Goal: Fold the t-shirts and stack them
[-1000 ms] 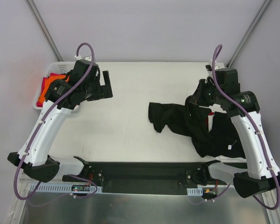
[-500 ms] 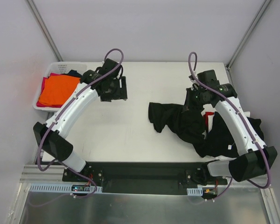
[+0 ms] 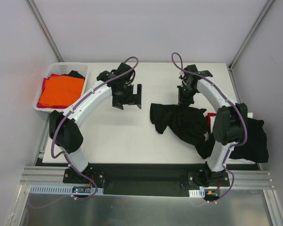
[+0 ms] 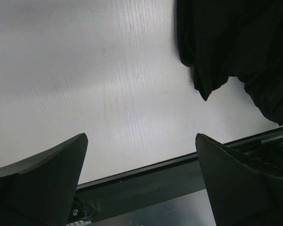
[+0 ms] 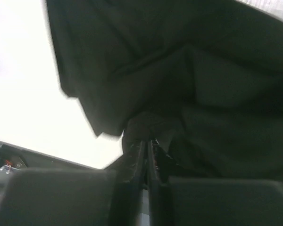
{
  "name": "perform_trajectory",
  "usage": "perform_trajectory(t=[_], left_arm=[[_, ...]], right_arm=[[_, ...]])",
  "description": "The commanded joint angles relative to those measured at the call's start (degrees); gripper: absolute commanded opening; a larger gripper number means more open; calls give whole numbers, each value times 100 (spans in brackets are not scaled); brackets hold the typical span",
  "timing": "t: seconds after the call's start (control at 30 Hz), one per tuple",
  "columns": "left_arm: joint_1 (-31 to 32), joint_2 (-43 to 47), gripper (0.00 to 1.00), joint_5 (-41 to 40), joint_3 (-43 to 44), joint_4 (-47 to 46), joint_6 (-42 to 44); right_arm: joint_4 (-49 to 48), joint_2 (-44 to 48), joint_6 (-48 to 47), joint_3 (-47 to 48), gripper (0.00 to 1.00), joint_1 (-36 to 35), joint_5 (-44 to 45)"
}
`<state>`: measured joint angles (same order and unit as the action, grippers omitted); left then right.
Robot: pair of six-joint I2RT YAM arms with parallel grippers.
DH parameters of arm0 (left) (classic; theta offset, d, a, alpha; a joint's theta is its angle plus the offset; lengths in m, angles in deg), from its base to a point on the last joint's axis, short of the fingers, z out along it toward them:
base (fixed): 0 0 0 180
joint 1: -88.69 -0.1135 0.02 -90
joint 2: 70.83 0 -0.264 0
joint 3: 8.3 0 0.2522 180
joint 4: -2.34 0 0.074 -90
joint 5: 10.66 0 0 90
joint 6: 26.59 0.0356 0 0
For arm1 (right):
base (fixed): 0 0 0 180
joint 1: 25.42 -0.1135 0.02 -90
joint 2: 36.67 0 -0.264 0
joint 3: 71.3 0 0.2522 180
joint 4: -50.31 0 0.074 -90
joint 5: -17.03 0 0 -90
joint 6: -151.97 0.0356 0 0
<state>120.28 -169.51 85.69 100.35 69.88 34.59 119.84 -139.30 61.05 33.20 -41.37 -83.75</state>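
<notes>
A crumpled black t-shirt (image 3: 179,123) lies right of the table's middle, and it fills the right wrist view (image 5: 188,70). My right gripper (image 3: 183,104) is shut on a fold at its far edge, the jaws (image 5: 146,143) pressed together on the black cloth. A second black t-shirt (image 3: 253,141) lies at the right edge, with a red scrap (image 3: 211,117) showing between the two. My left gripper (image 3: 128,101) hangs open over bare table, left of the shirt. Its fingers (image 4: 42,174) hold nothing, and the shirt's edge (image 4: 226,47) shows at the upper right.
A white lattice basket (image 3: 66,68) at the far left holds an orange t-shirt (image 3: 61,92) on top of other clothes. The table's front edge and the black base rail (image 3: 146,172) run along the near side.
Both arms have swung in toward the table's middle. The left gripper has left the basket area and moved right. The right gripper has moved left and down, still shut on the black shirt.
</notes>
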Motion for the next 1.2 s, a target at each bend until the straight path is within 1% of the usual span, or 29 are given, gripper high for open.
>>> perform_trajectory(t=[0.0,0.03,0.07,0.1,0.13,0.17,0.27,0.33,0.43,0.47,0.67,0.8,0.9,0.97,1.03,1.17], left_arm=[[57,59,99,253,65,-69,227],[49,67,99,279,38,-69,245],[49,59,99,297,-5,-78,263],[49,50,99,314,-32,-78,280],[49,15,99,375,-50,-69,280],[57,-20,99,411,-85,-69,289],[57,-169,99,516,-173,-78,263],[49,-327,99,534,-225,-87,245],[57,-520,98,595,-243,-131,263],[57,-565,95,656,-252,-148,263],[57,-908,93,876,-15,-184,342],[66,-1013,93,921,301,-148,438],[66,-996,93,903,495,-69,491],[66,-952,95,877,478,-26,526],[66,-873,98,903,390,-34,570],[57,-759,99,921,188,-25,570]], right_arm=[[-13,-626,66,391,24,12,-380],[-48,-653,75,479,40,21,-406],[-75,-644,84,567,50,13,-459],[-75,-618,75,637,66,12,-459],[-66,-583,206,795,71,12,-459],[-66,-513,242,831,73,12,-486],[-57,-346,321,797,72,12,-643],[-57,-127,435,656,69,4,-749],[-31,313,567,209,68,-49,-907],[-13,409,585,7,68,-58,-934],[136,1043,445,-618,65,-102,-627],[101,991,374,-803,63,-102,-591],[-188,841,348,-882,62,-93,-617],[-346,684,356,-909,62,-93,-749],[-531,552,365,-883,63,-93,-907],[-708,148,357,-690,62,-93,-995]])
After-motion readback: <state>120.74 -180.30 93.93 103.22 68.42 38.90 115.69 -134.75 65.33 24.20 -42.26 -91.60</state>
